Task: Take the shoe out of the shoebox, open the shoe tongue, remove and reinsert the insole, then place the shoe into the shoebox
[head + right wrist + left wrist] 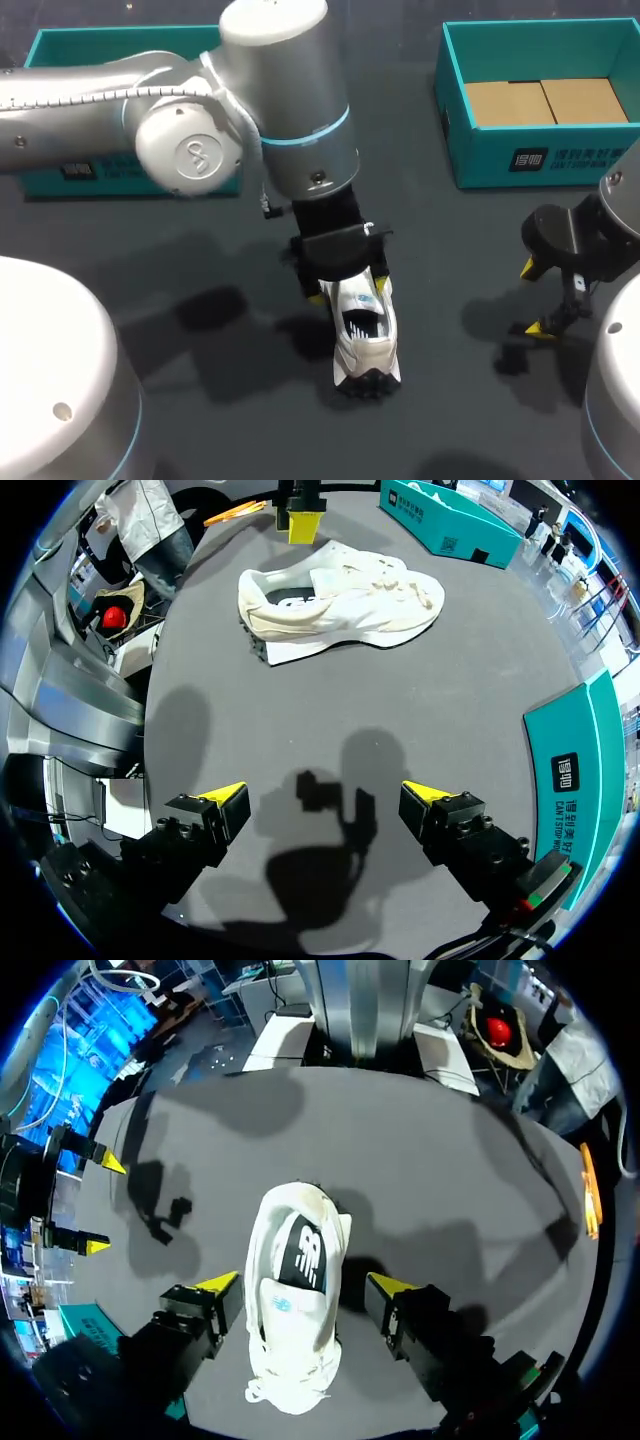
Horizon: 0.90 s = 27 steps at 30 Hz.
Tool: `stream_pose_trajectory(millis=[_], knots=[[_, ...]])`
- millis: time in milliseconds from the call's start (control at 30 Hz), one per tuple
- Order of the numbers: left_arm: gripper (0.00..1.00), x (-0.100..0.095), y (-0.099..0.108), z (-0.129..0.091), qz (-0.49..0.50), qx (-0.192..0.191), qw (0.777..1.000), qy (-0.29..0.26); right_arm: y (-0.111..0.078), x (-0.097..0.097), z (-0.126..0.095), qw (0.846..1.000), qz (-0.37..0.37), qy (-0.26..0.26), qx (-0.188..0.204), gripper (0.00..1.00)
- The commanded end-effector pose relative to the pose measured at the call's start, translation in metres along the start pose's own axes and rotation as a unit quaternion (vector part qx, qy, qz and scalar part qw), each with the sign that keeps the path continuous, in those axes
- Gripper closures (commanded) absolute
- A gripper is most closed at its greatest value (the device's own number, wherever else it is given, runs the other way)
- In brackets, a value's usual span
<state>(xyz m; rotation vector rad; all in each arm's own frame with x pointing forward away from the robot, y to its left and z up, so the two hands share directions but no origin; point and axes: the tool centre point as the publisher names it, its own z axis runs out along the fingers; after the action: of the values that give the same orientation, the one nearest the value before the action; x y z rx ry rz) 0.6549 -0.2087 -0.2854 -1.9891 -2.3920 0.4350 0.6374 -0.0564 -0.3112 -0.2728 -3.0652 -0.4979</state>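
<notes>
I log the white shoe (pixel 366 340) sole-down mid-surface (pixel 450 250), outside the teal shoebox (pixel 545 165) at its 1 o'clock, my left tool (pixel 305 1282) spread open with one finger at either side of it, and my right tool (pixel 325 802) open, empty, well apart at its 3 o'clock.

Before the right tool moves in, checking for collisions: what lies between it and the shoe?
Only bare table separates the right tool from the shoe; the right wrist view shows it.
</notes>
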Motion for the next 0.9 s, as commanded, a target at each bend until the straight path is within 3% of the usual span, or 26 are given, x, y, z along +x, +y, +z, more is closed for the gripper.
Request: stream_pose_trajectory(millis=[33,300,500,567,900], knots=[[0.0,0.003,-0.004,-0.017,0.0,-0.006,1.0,0.002,-0.001,0.002,0.0,1.0,0.0,-0.002,0.001,0.0],[0.0,0.003,-0.004,-0.017,0.0,-0.006,1.0,0.002,-0.001,0.002,0.0,1.0,0.0,-0.002,0.001,0.0],[0.0,0.016,-0.025,-0.017,-0.18,0.014,0.983,0.017,-0.001,0.002,0.0,1.0,0.0,-0.002,0.001,0.0],[0.0,0.021,-0.036,-0.028,-0.269,-0.023,0.963,0.015,-0.001,0.002,0.0,1.0,0.0,-0.002,0.001,0.0],[0.0,0.021,-0.036,-0.028,-0.269,-0.023,0.963,0.015,-0.001,0.002,0.0,1.0,0.0,-0.002,0.001,0.0]])
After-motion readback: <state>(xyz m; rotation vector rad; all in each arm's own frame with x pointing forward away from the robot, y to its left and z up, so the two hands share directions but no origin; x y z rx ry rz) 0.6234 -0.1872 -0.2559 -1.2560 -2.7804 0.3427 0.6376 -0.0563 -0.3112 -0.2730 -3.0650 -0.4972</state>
